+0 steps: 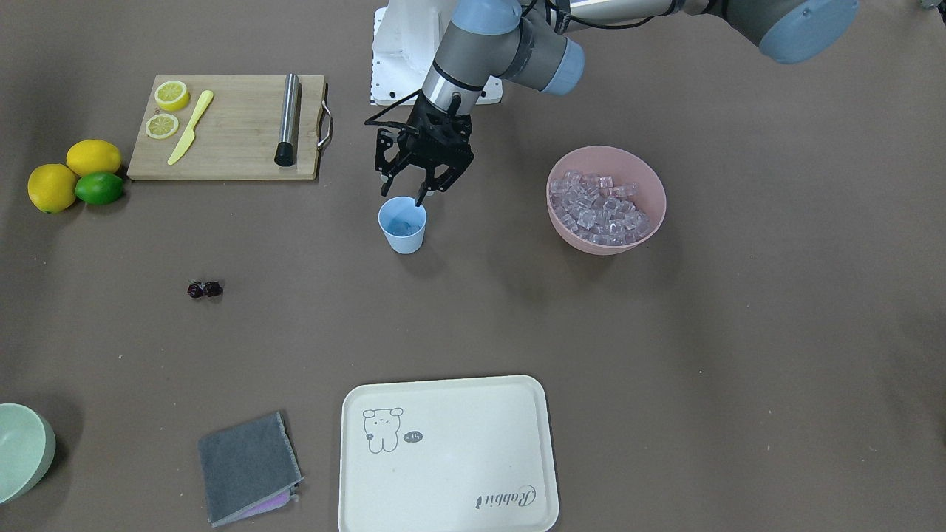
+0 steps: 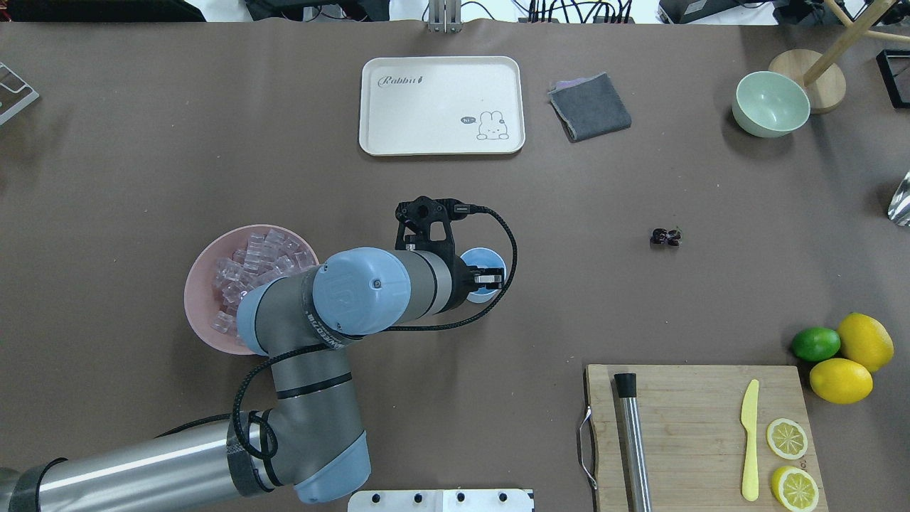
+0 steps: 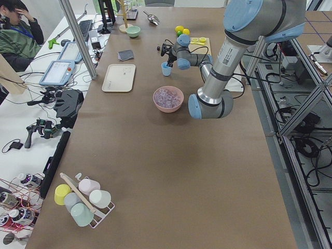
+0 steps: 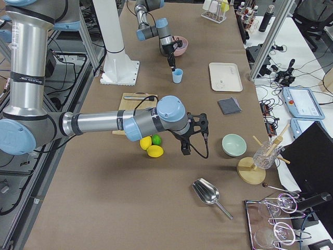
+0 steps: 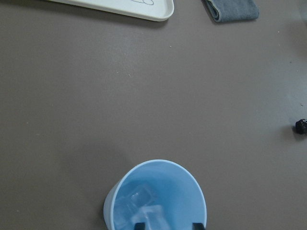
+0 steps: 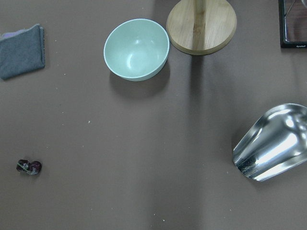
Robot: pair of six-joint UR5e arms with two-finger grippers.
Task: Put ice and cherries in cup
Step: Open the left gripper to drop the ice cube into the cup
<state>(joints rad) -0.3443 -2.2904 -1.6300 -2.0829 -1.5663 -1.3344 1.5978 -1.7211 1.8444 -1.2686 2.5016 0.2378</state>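
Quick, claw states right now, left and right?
Left claw: open, above the cup that holds ice.
Right claw: cannot be told; only the side view shows it.

The table (image 1: 665,332) is covered in a matt brown sheet, faintly creased. The cup (image 1: 403,225) is smooth light blue plastic; the ice (image 1: 600,209) is clear and glassy in a satin pink bowl (image 1: 655,191). The cherries (image 1: 205,289) are too small to judge well, but seem glossy. The cutting board (image 1: 229,133) is pale grained wood and carries a brushed metal tube (image 1: 287,114). The scoop (image 6: 276,143) is mirror-polished metal, the cloth (image 1: 247,465) grey woven fabric, and the tray (image 1: 443,414) matt cream.
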